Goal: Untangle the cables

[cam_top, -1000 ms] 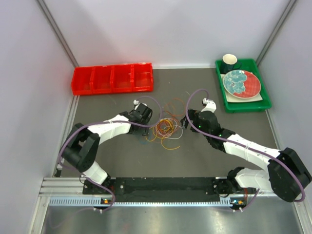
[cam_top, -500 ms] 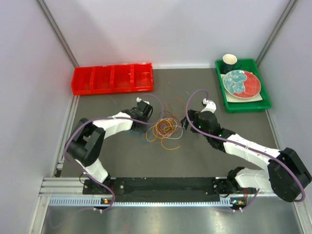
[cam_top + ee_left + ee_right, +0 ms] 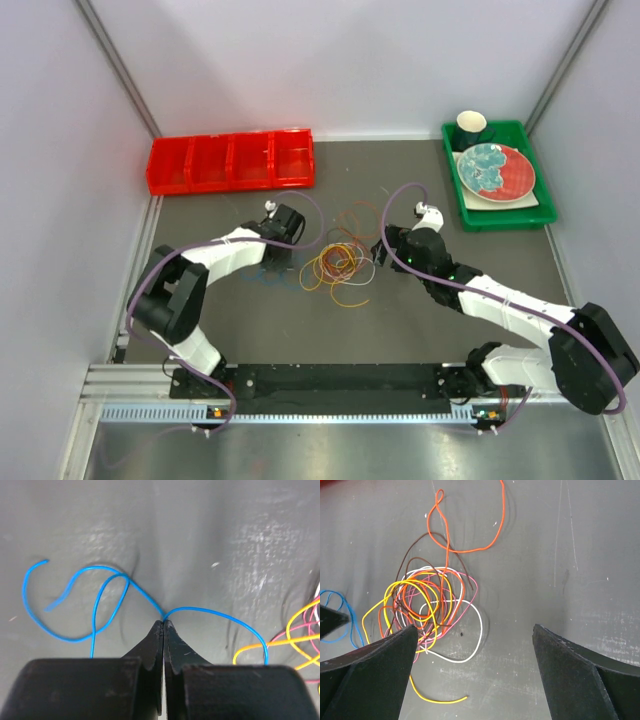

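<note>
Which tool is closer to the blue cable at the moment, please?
Left. The left tool is shut on the blue cable, pinching it at its tips. The right tool hangs open above the tangle, which lies between it and the blue cable.

- I see a dark grey table (image 3: 420, 310), scuffed in places.
- A red bin (image 3: 231, 161) lies at far left, a green tray (image 3: 500, 220) at far right.
- Tangled cables (image 3: 338, 262) lie mid-table, with a blue cable (image 3: 95, 568) just left of them.
</note>
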Robot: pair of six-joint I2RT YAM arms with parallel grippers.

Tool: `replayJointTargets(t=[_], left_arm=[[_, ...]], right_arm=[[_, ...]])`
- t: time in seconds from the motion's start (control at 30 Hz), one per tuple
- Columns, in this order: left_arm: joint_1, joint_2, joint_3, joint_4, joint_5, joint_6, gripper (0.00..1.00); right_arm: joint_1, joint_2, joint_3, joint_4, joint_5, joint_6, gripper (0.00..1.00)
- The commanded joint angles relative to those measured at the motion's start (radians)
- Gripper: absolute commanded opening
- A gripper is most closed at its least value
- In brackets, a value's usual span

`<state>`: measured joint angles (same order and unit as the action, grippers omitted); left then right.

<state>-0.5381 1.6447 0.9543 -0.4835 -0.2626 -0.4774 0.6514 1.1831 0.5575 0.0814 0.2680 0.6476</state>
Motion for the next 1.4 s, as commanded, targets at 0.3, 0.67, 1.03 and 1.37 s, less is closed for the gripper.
replayJointTargets(t=[0.3, 0.67, 1.03, 1.37], left_arm=[[0.006, -0.174, 0.431, -0.284, -0.104, 0.008, 0.0], [0.017, -0.016, 0.881, -0.334, -0.159, 0.049, 0.0], [0.072, 0.21, 1.207, -0.302, -0.168, 0.014, 0.0], [0.141, 0.365, 1.317, -0.156, -0.072, -0.047, 0.0]], right_arm=[[0.002, -0.002, 0.041, 0.02, 0.007, 0.001, 0.95], [0.001, 0.01, 0.05, 0.018, 0.005, -0.002, 0.95], [0.002, 0.001, 0.042, 0.018, 0.014, 0.004, 0.95], [0.002, 0.003, 0.042, 0.02, 0.022, 0.007, 0.95]])
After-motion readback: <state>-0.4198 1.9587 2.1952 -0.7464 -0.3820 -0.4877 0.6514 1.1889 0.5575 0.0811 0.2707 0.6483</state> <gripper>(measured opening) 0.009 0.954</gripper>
